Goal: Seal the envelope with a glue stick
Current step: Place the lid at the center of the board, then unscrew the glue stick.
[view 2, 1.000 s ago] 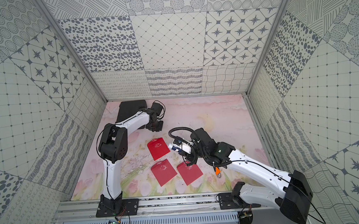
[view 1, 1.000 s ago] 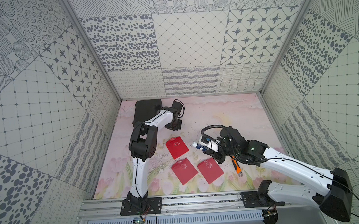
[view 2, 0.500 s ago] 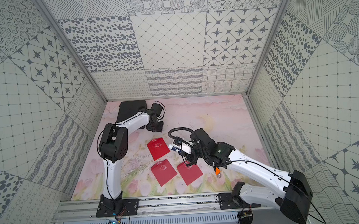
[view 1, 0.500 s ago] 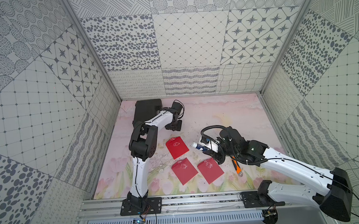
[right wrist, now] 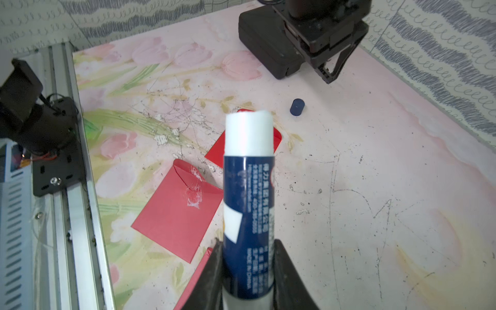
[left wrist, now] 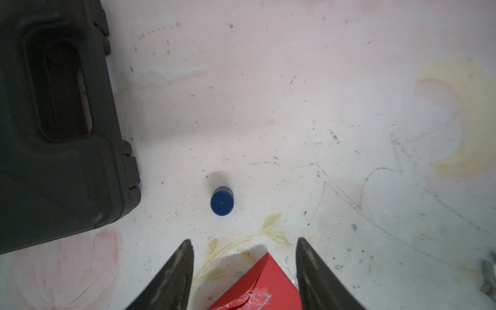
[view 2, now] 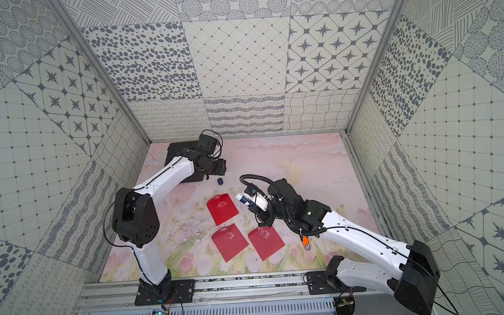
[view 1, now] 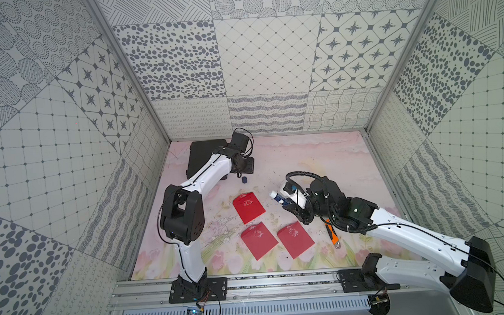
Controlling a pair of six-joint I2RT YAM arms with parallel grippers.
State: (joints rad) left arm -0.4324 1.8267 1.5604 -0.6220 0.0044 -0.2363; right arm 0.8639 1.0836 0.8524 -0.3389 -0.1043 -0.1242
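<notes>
Both top views look steeply down from above the front rail (view 1: 282,284); close wrist cameras share the blue cap (left wrist: 222,201).

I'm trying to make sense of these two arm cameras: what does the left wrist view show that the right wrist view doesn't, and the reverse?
Only the left wrist view: the handle hollow in the black case. Only the right wrist view: the uncapped glue stick clamped in the right gripper, and the metal rail. Both: the blue cap, the case, a red envelope.
</notes>
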